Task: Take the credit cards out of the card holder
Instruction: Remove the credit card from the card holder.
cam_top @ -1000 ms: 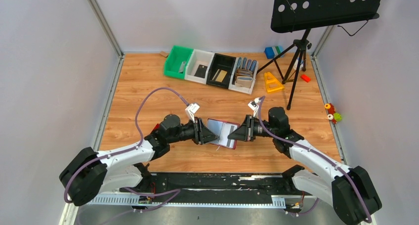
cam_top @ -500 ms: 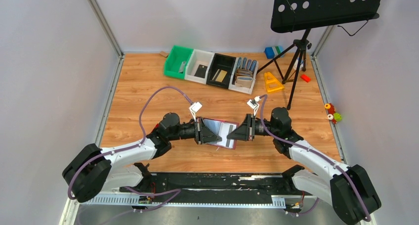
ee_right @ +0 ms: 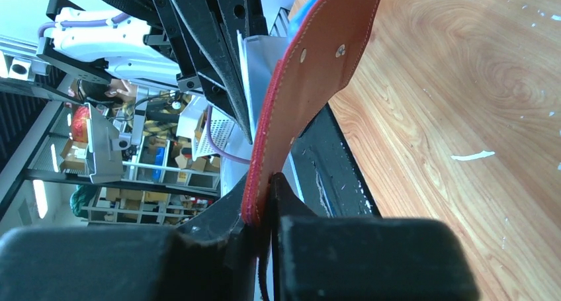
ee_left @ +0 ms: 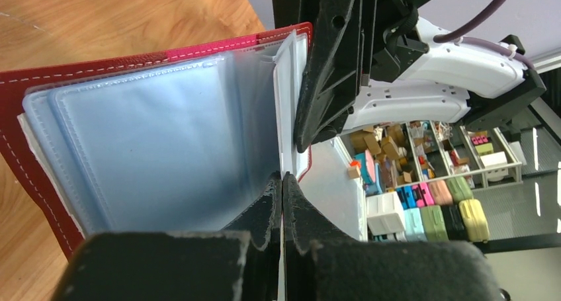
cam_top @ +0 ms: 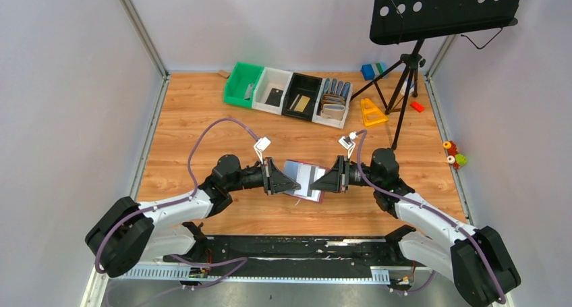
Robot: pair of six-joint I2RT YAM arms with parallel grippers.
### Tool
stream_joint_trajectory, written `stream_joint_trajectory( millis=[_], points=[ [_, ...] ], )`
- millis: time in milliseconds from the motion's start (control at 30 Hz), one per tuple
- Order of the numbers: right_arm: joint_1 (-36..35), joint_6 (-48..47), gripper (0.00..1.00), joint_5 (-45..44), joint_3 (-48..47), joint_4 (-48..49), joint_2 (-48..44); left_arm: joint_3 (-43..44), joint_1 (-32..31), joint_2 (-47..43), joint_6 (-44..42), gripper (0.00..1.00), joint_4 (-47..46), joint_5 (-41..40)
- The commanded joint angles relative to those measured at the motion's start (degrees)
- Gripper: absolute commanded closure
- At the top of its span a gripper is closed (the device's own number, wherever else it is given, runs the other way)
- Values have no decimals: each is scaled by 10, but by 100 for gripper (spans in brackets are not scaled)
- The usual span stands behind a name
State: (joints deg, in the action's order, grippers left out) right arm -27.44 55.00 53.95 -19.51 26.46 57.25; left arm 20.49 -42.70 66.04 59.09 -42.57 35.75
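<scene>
1. While the card holder (cam_top: 305,180) hangs open above the desk (cam_top: 202,118), the left jaws, on its left, have just gone from a wide gap to fully closed at the edge of its clear sleeves (ee_left: 165,142). Whether they pinch a sleeve or a card I cannot tell.
2. That closing reads as the start of a pull; no card shows free beside the holder yet.
3. On the holder's right, the right jaws stay clamped on its red cover, bracing it.
4. Far behind the holder stands a row of bins:
   - The green bin (cam_top: 237,74) holds what looks like a pale grey card (cam_top: 249,90).
   - The white bin (cam_top: 278,71) holds a black card (cam_top: 274,96).
   - The black bin (cam_top: 305,77) holds a gold-tan card (cam_top: 300,103).
   - The end bin (cam_top: 330,121) holds blue-handled tools (cam_top: 332,98).
</scene>
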Motion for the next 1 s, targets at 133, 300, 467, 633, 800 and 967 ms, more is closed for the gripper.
stream_joint_trajectory(
  millis=[133, 300, 467, 633, 800, 967],
  points=[
    [8, 6, 100, -1, 5, 30, -7, -20, 12, 28, 39, 91, -109, 13],
    [9, 6, 100, 4, 5, 28, -6, -30, 15, 63, 88, 80, -215, 36],
    [9, 3, 100, 8, 4, 26, -3, -37, 16, 102, 136, 85, -319, 45],
    [11, 8, 100, 7, 6, 32, 10, -46, 25, 120, 169, 93, -376, 47],
    [18, 25, 100, 14, 16, 62, 17, -54, 40, 103, 172, 91, -374, 54],
    [20, 25, 100, 15, 18, 61, 12, -53, 44, 87, 162, 94, -349, 57]
  ],
)
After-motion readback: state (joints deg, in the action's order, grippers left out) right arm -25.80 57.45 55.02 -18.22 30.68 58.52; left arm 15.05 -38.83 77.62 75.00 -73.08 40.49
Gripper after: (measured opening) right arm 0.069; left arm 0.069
